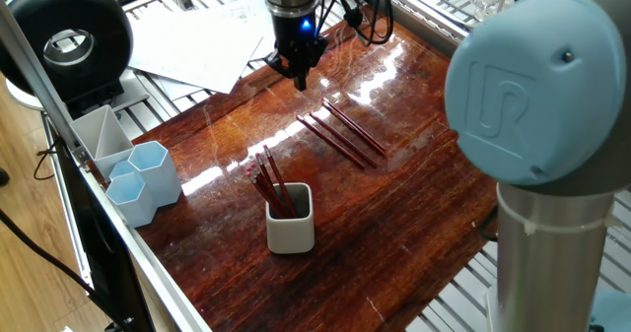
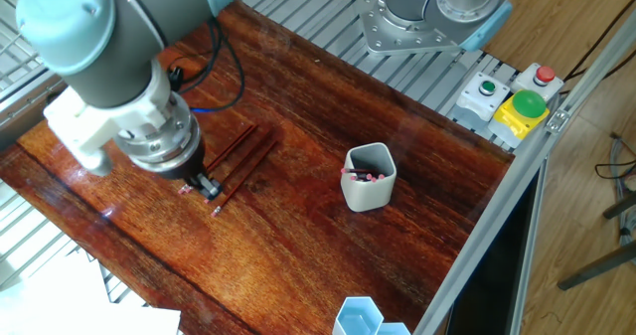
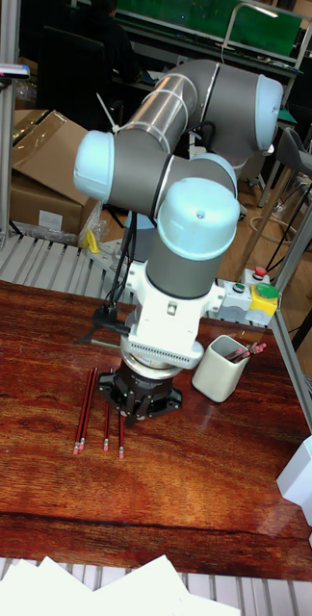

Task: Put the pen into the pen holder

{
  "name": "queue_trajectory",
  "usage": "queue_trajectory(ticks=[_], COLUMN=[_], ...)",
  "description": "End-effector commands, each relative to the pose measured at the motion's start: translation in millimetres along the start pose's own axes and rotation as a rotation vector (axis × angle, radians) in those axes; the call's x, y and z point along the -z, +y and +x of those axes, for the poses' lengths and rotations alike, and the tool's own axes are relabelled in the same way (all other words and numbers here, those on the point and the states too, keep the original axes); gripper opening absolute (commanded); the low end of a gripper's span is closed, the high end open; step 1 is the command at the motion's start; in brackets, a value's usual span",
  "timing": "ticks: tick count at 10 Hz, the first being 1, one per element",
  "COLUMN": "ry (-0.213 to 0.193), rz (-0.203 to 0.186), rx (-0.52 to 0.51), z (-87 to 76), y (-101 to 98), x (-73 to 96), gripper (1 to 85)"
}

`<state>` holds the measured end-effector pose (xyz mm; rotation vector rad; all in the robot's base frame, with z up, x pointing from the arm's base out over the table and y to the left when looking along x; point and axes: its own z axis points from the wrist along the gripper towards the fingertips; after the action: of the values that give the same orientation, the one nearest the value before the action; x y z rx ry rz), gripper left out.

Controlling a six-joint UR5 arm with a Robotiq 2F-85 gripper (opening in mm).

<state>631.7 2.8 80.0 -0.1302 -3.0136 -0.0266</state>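
I hover my gripper [image 1: 301, 79] above the table [image 1: 414, 214], whether its fingers are apart I cannot tell, loose pens [image 1: 340, 135] at its five o'clock, and beyond them the pen holder [image 1: 291, 219], already holding pens.

The tool [image 2: 207, 186] hangs low over the reddish wooden desk [image 2: 328, 116], at the near ends of several dark red pens [image 2: 241, 156] lying side by side; how its jaws stand cannot be told. Well apart to the right stands the off-white pen holder [image 2: 369, 179] with pens inside. A pale blue hexagonal cup [image 2: 358, 317] sits at the bottom edge, and a button box [image 2: 512, 101] lies beyond the desk.
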Motion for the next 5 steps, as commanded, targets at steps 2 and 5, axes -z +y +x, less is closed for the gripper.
queue_trajectory(ticks=[2, 5], ry=[0.002, 0.117], rz=[-0.028, -0.004], rx=[0.042, 0.041], z=[-4.2, 25.5], y=[7.0, 0.0], x=[-3.0, -1.3], gripper=[1.0, 1.0])
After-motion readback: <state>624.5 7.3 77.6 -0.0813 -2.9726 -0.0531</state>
